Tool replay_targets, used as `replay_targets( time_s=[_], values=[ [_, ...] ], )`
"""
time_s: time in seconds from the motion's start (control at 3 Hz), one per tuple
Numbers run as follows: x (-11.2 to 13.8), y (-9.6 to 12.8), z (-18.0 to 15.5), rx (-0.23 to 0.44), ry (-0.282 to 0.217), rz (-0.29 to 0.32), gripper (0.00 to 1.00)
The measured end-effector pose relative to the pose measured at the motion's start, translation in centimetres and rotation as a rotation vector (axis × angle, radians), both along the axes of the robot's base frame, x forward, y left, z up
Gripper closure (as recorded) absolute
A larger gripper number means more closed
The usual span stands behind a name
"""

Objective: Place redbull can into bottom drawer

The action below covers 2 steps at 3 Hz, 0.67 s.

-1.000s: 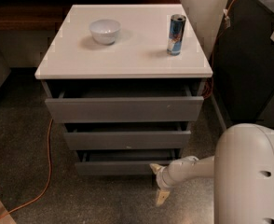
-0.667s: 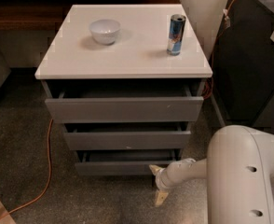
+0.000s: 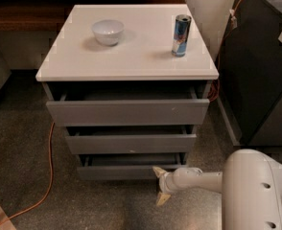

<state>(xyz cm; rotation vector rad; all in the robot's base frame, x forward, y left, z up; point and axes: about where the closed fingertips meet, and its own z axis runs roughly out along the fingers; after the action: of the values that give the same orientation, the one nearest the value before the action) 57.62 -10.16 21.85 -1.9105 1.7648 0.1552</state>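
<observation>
Gripper [image 3: 160, 185], fingers spread wide and empty, is hovering at the bottom drawer [image 3: 122, 172] front; redbull can [image 3: 181, 35] is standing upright on the cabinet top [image 3: 131, 56].

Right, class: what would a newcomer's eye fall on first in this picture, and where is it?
The blue and silver redbull can stands upright on the right side of the white cabinet top, with a white bowl to its left. Low down, the pincer hangs open before the bottom drawer.
</observation>
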Motion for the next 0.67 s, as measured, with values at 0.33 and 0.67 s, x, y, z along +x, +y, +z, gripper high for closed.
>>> replay_targets(
  time_s=[0.33,0.67],
  values=[
    [2.5,0.2,-1.4,0.029,-0.045,-0.012,0.00],
    [4.5,0.2,-2.0,0.036,-0.064,-0.014,0.00]
  ],
)
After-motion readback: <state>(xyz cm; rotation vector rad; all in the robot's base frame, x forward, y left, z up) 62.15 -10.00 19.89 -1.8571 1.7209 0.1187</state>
